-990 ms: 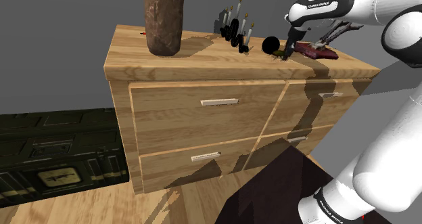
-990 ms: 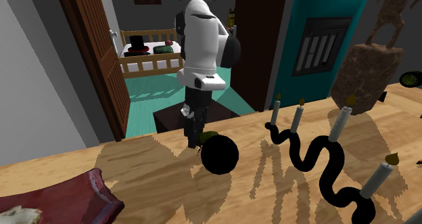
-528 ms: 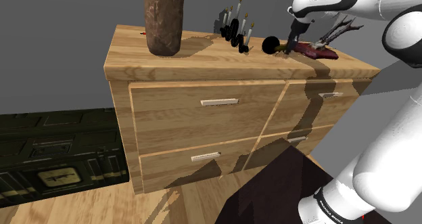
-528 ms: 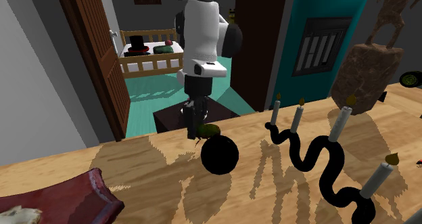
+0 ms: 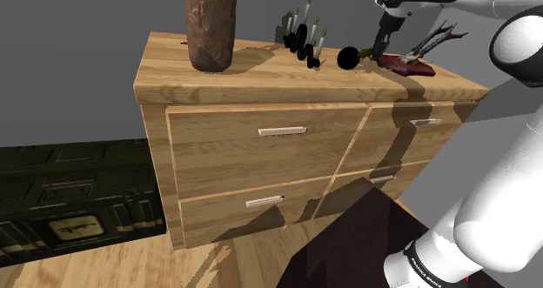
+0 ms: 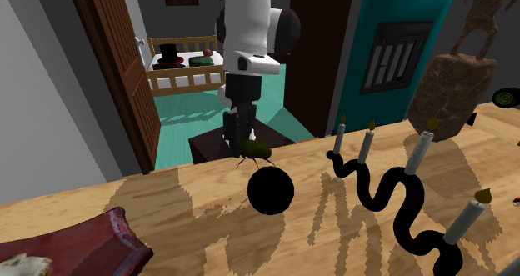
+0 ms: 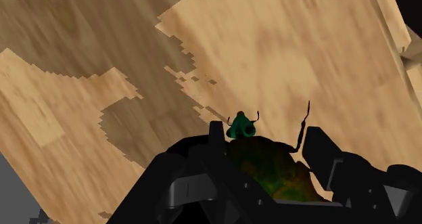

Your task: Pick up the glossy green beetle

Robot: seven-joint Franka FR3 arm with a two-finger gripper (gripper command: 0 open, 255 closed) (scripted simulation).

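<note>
Above the wooden dresser top [image 5: 261,73], a glossy green beetle [image 7: 260,162] hangs clamped in the black gripper [image 7: 264,138].

The beetle sits between the two fingers [image 7: 318,148], which press against its sides and are narrowed to its width. Its bright green head and thin black legs poke out past the fingertips. In the second exterior view the beetle [image 6: 258,150] is at the lower end of the upright gripper [image 6: 240,145], clear of the wood and just above a black ball [image 6: 271,191]. A black wavy candle holder [image 6: 392,195] stands toward that view's right. A black band on the white arm [image 5: 505,199] carries lettering too small to read.
</note>
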